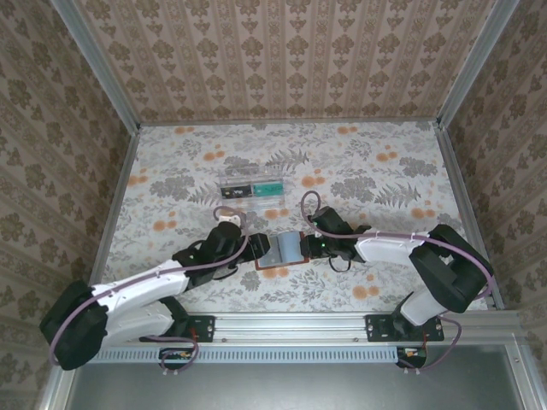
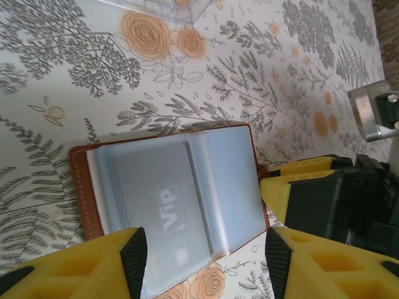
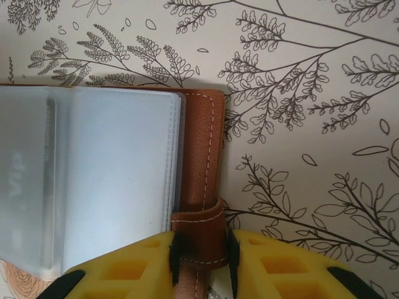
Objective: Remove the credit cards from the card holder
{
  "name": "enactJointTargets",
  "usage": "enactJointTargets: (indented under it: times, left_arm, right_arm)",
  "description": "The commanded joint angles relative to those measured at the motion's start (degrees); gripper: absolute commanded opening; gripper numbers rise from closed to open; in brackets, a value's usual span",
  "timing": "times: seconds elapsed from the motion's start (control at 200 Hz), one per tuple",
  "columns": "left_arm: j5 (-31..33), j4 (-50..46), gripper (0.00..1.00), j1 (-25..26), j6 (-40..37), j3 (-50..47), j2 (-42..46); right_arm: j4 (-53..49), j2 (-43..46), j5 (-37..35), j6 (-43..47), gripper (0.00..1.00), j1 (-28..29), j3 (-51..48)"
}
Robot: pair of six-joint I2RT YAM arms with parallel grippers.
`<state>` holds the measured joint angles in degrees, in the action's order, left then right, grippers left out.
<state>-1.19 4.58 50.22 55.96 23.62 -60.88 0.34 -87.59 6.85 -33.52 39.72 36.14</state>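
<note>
The brown card holder (image 1: 283,250) lies open on the table between my two grippers, its blue-grey plastic sleeves (image 2: 187,193) facing up. A grey credit card marked "Vip" (image 2: 159,208) sits inside one sleeve, and its faint print shows through the sleeve (image 3: 15,180). My left gripper (image 2: 206,261) is open, its fingers either side of the sleeves' near corner without touching them. My right gripper (image 3: 203,258) is shut on the card holder's brown strap (image 3: 201,233) at the cover's edge. A teal card (image 1: 268,186) and a dark card (image 1: 235,190) lie in the clear tray.
The clear plastic tray (image 1: 252,198) stands just beyond the card holder, and its corner (image 2: 168,7) shows at the top of the left wrist view. The right gripper's yellow and black body (image 2: 312,199) sits close against the holder's right side. Patterned walls enclose the table.
</note>
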Motion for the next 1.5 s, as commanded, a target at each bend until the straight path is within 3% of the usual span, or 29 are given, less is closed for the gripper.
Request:
enactJointTargets:
  times: [0.0, 0.68, 1.215, 1.36, 1.495]
  left_arm:
    - [-2.34, 5.18, 0.55, 0.23, 1.59, -0.34, -3.08]
    - [-2.78, 5.74, 0.55, 0.49, 1.96, 0.86, -14.28]
    - [-4.43, 8.76, 0.57, 2.01, 0.45, 2.63, -15.67]
    - [-4.38, 8.78, 0.61, 2.9, 0.03, 3.78, -15.82]
    - [-4.43, 8.59, 0.75, 3.51, -0.59, 4.89, -16.03]
  right_arm:
    - [-0.51, -1.28, 0.34, -1.83, 0.3, 1.21, -1.25]
    - [-0.43, -2.11, -0.06, -1.98, 0.3, 1.41, -1.09]
    - [-0.21, -3.46, -0.11, -2.34, 0.3, 1.5, -0.97]
    - [-0.23, -3.47, -0.22, -2.44, 0.3, 1.5, -1.07]
    - [-0.34, -3.26, -0.49, -2.52, 0.3, 1.5, -1.14]
